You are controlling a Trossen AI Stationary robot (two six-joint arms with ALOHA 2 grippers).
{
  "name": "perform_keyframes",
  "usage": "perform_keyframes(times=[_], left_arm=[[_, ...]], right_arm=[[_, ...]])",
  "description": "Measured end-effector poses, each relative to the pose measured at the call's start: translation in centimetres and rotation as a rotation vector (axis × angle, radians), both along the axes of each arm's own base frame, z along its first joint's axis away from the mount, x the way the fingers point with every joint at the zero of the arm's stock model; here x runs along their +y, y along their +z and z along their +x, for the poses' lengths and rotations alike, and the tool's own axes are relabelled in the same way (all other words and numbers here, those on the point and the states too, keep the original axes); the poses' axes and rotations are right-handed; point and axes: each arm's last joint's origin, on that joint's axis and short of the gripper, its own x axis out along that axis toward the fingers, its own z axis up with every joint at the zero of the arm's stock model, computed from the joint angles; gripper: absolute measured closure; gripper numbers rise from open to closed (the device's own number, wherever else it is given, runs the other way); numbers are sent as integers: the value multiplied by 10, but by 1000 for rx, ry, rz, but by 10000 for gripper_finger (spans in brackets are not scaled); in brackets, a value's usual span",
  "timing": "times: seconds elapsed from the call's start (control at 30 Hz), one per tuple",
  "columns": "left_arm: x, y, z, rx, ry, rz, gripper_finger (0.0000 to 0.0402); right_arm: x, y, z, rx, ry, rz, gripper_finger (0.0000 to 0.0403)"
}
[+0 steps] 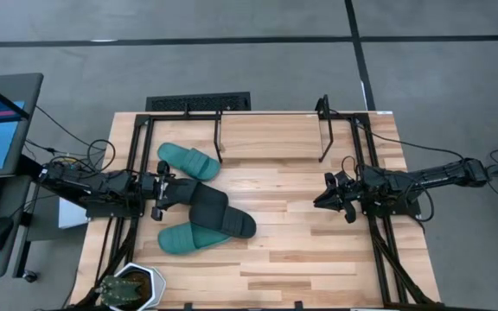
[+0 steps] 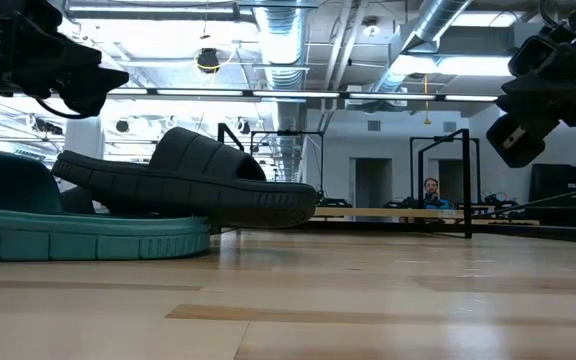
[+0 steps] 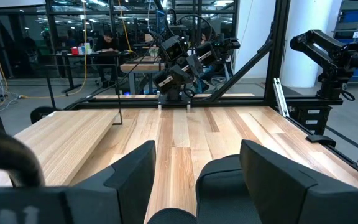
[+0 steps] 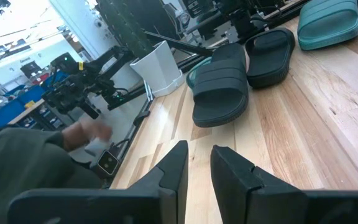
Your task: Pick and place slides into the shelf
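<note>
Two teal slides and two black slides lie on the table's left half. One black slide rests with its sole partly on the near teal one. The shelf of thin black rods stands along the far edge. My left gripper hangs level and open just left of the slides and above them, touching nothing; its fingers are wide apart. My right gripper waits on the right side of the table, its fingers a narrow gap apart with nothing between.
A white pot with a plant sits at the near left corner. A black slotted grille lies beyond the far edge. Bare wood spreads between the grippers. A person's sleeve and blurred hand show beyond the table's near edge.
</note>
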Motion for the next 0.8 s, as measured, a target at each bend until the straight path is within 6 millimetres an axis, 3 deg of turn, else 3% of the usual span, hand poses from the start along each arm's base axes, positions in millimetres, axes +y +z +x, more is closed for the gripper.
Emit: perform_keyframes(times=[0.8], left_arm=[[0,0,0,-1,1,21,180]], right_arm=[[0,0,0,0,0,0,344]])
